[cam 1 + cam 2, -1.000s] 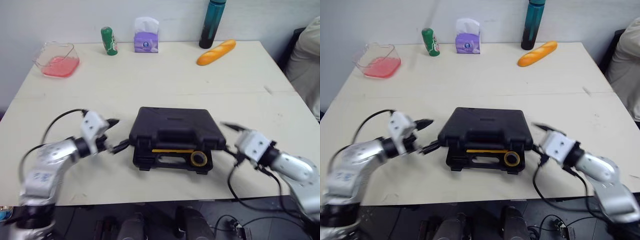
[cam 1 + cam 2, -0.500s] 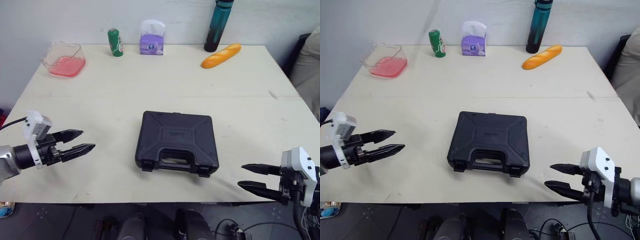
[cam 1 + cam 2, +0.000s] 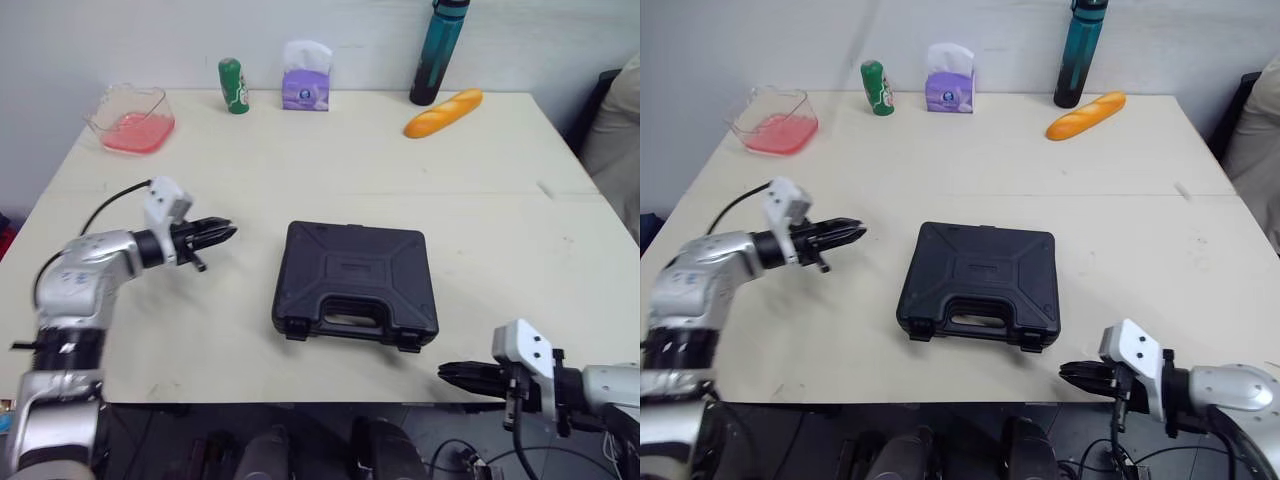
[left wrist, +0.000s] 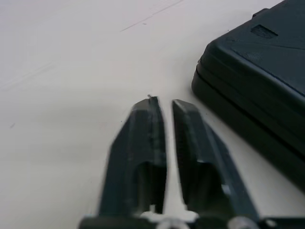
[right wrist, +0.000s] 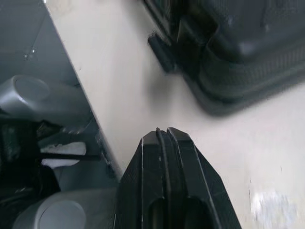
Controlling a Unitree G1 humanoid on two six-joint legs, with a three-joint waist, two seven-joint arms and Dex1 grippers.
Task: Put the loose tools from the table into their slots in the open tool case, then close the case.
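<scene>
Case (image 3: 355, 280) lies between left pincer (image 3: 228, 232) and right pincer (image 3: 446, 373), both pointing inward

Tool case (image 3: 355, 283) on table (image 3: 330, 160); left tool (image 3: 228, 232) beside it, right tool (image 3: 443, 372) seemingly before it.

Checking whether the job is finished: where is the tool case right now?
In the head views the closed tool case lies at the front middle of the table, between the left gripper and the right gripper, touching neither.
</scene>
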